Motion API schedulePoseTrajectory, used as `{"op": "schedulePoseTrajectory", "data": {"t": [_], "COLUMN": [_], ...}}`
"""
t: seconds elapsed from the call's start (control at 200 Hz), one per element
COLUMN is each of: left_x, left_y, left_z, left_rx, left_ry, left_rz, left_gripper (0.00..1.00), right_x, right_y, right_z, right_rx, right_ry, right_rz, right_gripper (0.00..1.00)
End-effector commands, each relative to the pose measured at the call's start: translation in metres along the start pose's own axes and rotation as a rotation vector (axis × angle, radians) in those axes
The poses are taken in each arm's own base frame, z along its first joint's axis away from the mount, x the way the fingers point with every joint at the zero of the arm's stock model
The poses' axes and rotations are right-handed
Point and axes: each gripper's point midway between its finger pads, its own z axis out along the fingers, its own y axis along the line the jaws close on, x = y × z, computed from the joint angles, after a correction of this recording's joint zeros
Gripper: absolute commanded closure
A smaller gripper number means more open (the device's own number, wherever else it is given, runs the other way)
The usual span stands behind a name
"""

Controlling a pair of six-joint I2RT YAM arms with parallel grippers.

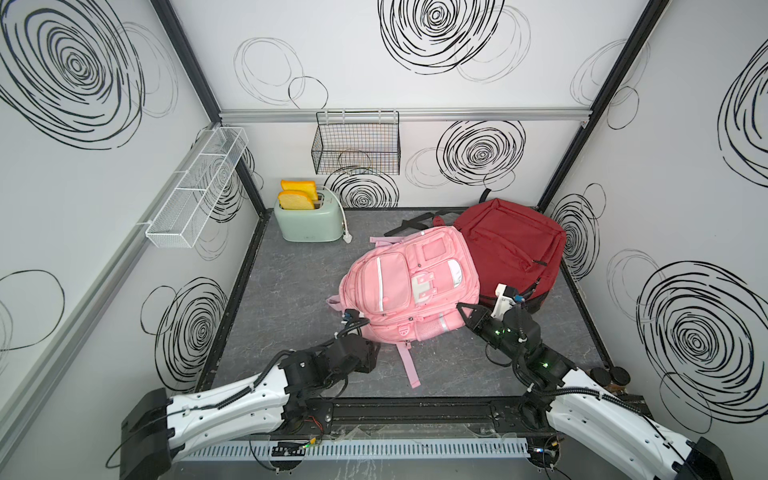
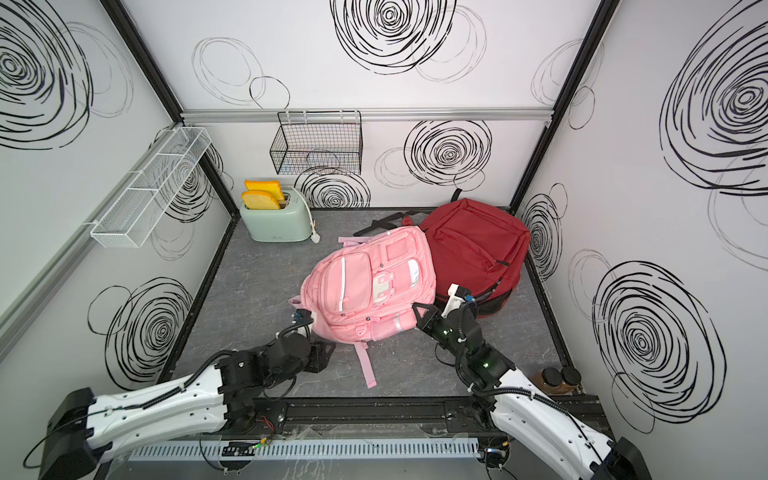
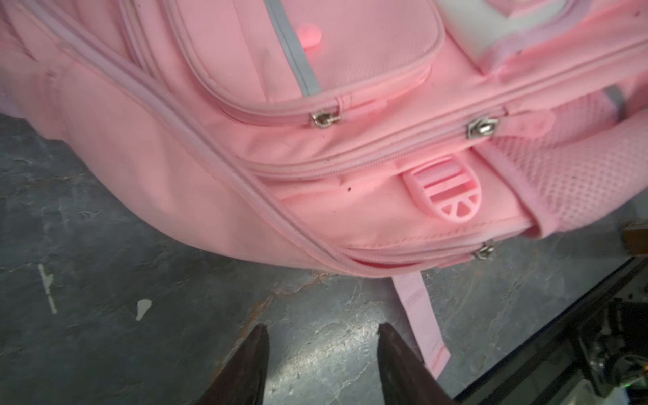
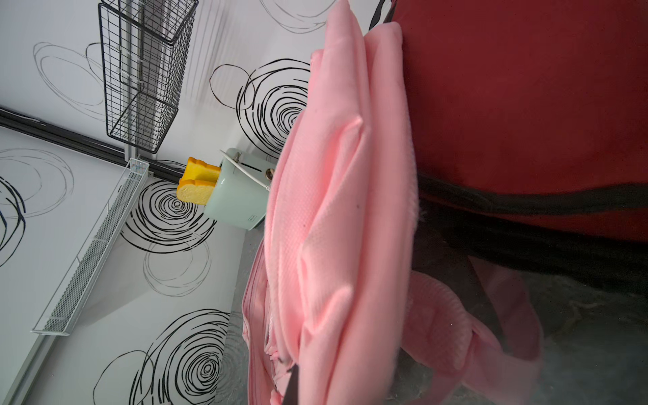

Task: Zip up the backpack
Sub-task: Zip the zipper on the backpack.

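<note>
The pink backpack (image 1: 409, 286) (image 2: 370, 286) lay front-up at the centre of the grey marbled floor (image 1: 291, 299) in both top views. Its long axis slanted from lower left to upper right of the frame, the rounded end with a small loop (image 1: 332, 300) pointing left and the opposite end against the red backpack (image 1: 509, 245). The left gripper (image 3: 322, 331) hung over bare floor just below the pink backpack's lower edge, its dark pointed fingers (image 3: 252, 364) apart with nothing between them. The right gripper (image 1: 460, 308) sat at the lower right corner beside the mesh pocket (image 1: 428, 329), closed on a fold of pink fabric. We saw soft woven cloth, grey reflective stripes and metal zip sliders (image 3: 483, 127); the lowest zip (image 3: 385, 259) gaped slightly. A rounded mint toaster (image 1: 309, 222) stood upper left.
</note>
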Motion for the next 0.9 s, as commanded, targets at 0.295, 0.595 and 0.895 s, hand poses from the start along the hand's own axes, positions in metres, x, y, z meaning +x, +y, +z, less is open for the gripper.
{"op": "schedulePoseTrajectory", "data": {"t": [0.295, 0.595, 0.895], "left_x": [-0.021, 0.007, 0.014], "left_y": [-0.023, -0.05, -0.088], "left_z": [-0.003, 0.006, 0.001], "left_rx": [-0.016, 0.003, 0.021], "left_ry": [-0.12, -0.058, -0.118], "left_rz": [-0.004, 0.064, 0.138], "left_gripper": [0.5, 0.52, 0.44], "right_x": [-0.029, -0.026, -0.027], "right_y": [0.04, 0.043, 0.054], "right_z": [-0.003, 0.002, 0.001], "right_rx": [-0.087, -0.091, -0.098], "right_ry": [-0.103, -0.078, -0.059], "right_rz": [-0.038, -0.051, -0.081], "right_gripper": [1.0, 1.0, 1.0]}}
